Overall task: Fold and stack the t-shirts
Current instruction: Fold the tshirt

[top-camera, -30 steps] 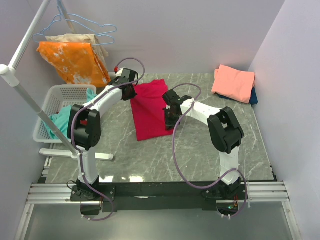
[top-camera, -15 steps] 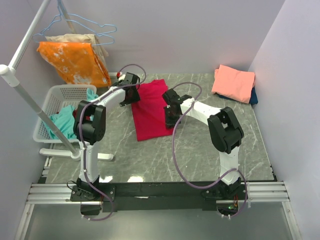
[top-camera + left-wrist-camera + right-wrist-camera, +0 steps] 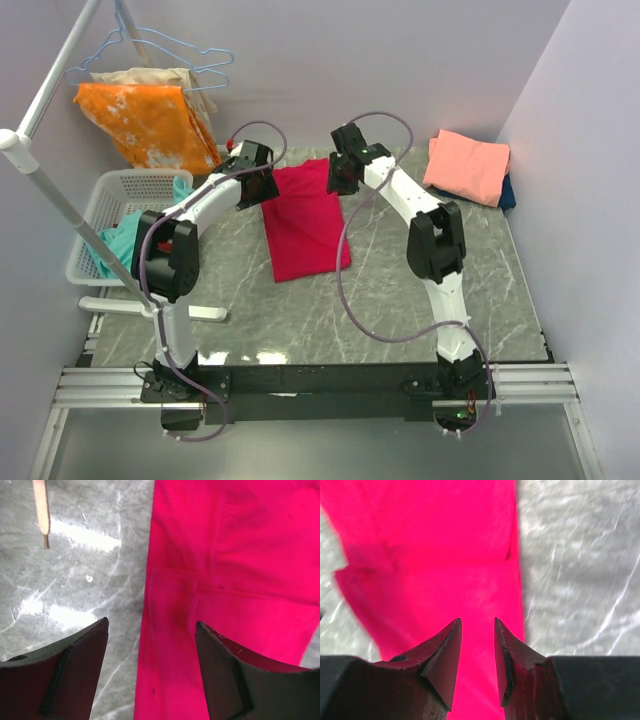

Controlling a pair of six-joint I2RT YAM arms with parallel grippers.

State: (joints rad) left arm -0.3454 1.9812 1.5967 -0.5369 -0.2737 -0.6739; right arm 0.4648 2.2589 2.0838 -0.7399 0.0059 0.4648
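Near half of the table [image 3: 450, 290] is bare marble; nothing of the task lies there. At table centre lies the crimson-red t-shirt [image 3: 305, 225], flat and folded into a long strip. Its long axis runs from the near edge toward the far edge, with the near end skewed slightly toward the right edge. Collar end versus hem end: cannot tell, though the left wrist view shows a tucked flap with a seam.

Changes: the left gripper [image 3: 255, 187] was clamped a second ago and is now spread wide with nothing between its jaws. It hovers over the shirt's far left edge, so the cloth has been let go. The right gripper [image 3: 343, 175] has moved from the shirt's near right corner up to its far right corner. Its jaws are parting, a narrow gap with no cloth pinched.

Judgement: the lengthwise fold looks done, and both grippers at the far end suggest a crosswise fold toward the near edge comes next.

At the far right corner the salmon-pink t-shirt [image 3: 467, 165] sits folded on the dark blue t-shirt [image 3: 508, 192], well apart from the red one.
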